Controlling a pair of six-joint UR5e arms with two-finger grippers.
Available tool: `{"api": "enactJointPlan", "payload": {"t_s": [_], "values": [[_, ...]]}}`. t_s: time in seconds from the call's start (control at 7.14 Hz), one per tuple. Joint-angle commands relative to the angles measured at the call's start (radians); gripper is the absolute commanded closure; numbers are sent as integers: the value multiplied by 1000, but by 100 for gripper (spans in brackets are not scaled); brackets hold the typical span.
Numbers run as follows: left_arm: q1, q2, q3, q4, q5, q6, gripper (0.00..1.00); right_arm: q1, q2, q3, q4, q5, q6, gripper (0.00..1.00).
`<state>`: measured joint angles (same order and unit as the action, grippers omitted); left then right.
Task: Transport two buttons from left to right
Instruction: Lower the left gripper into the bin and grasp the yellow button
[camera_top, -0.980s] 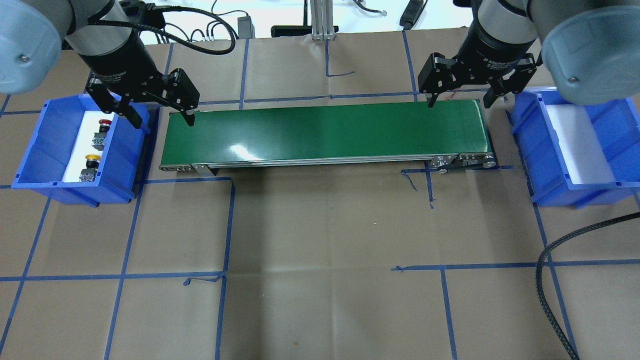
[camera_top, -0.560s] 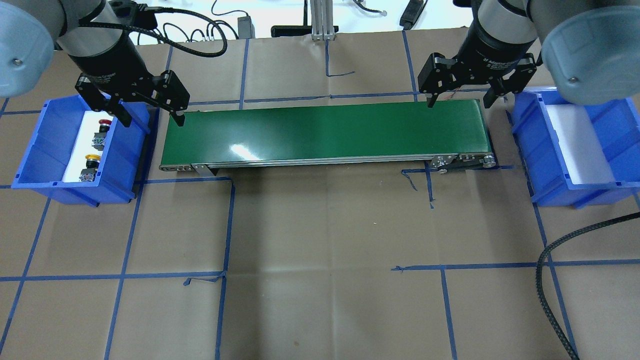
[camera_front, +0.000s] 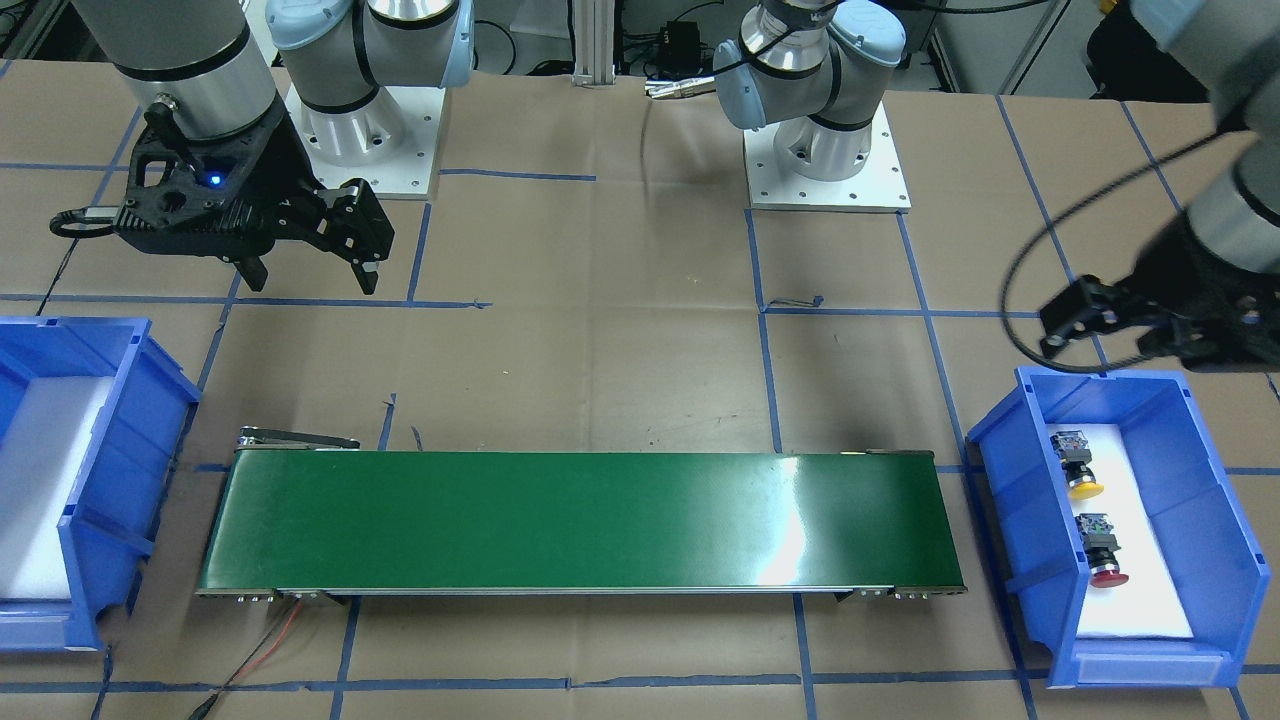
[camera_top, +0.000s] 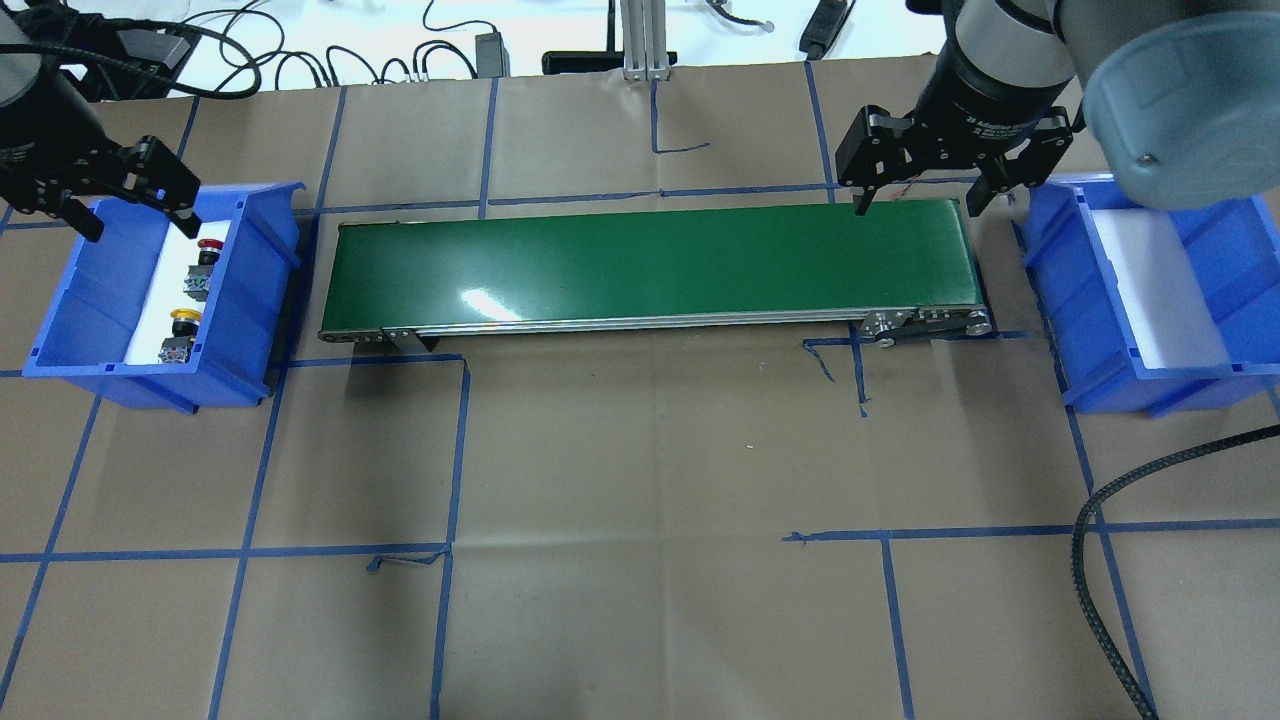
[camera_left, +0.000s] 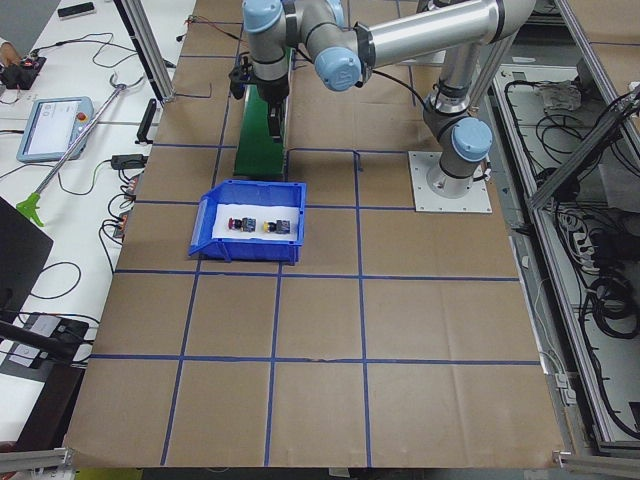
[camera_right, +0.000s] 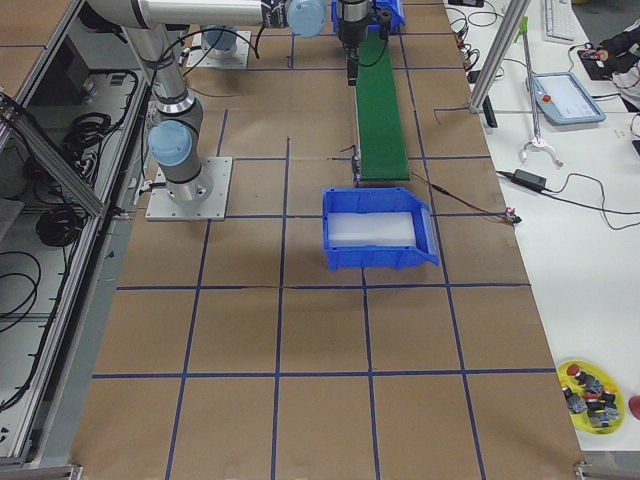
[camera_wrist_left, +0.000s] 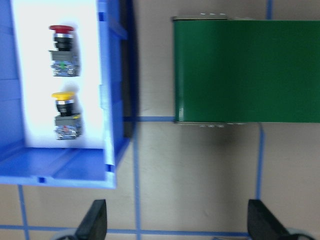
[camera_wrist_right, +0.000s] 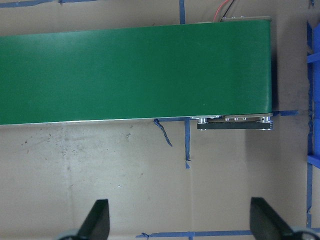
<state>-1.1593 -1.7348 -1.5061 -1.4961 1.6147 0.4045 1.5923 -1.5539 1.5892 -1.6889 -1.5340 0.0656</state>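
Observation:
The two buttons lie on white foam in the left blue bin (camera_top: 70, 300). The red button (camera_top: 209, 250) is farther back and the yellow button (camera_top: 184, 325) nearer the front. Both also show in the left wrist view, the red button (camera_wrist_left: 62, 50) above the yellow button (camera_wrist_left: 65, 112), and in the front view as a yellow button (camera_front: 1080, 470) and a red button (camera_front: 1103, 555). My left gripper (camera_top: 135, 215) hangs open over the bin's far end, holding nothing. My right gripper (camera_top: 915, 205) hovers open over the right end of the green conveyor (camera_top: 650, 265), also with nothing in it.
The right blue bin (camera_top: 1060, 280) holds only white foam. The conveyor belt (camera_front: 580, 520) lies between the two bins with nothing on it. A black braided cable (camera_top: 1100, 560) loops over the table's front right. Blue tape lines cross the brown paper.
My left gripper has moved left, from the conveyor's left end to over the left bin, still open. The right arm and the buttons have not moved.

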Motion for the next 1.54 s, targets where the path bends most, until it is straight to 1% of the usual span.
{"api": "enactJointPlan", "payload": {"t_s": [0.0,0.14,0.28,0.7,0.98,1.12,1.4], "values": [[131,-75,9,86,-7,132,0,0,0,0,0,0,0,0],[148,-112,6,132,-9,163,1,0,0,0,0,0,0,0],[142,-126,-6,146,-12,163,1,0,0,0,0,0,-1,0],[147,-198,-71,274,-35,163,1,0,0,0,0,0,0,0],[150,-242,-143,396,-35,163,2,0,0,2,0,0,0,0],[151,-242,-179,422,-35,165,3,0,0,2,0,0,0,0],[161,-252,-250,517,-30,166,3,0,0,2,0,0,0,0]]}}
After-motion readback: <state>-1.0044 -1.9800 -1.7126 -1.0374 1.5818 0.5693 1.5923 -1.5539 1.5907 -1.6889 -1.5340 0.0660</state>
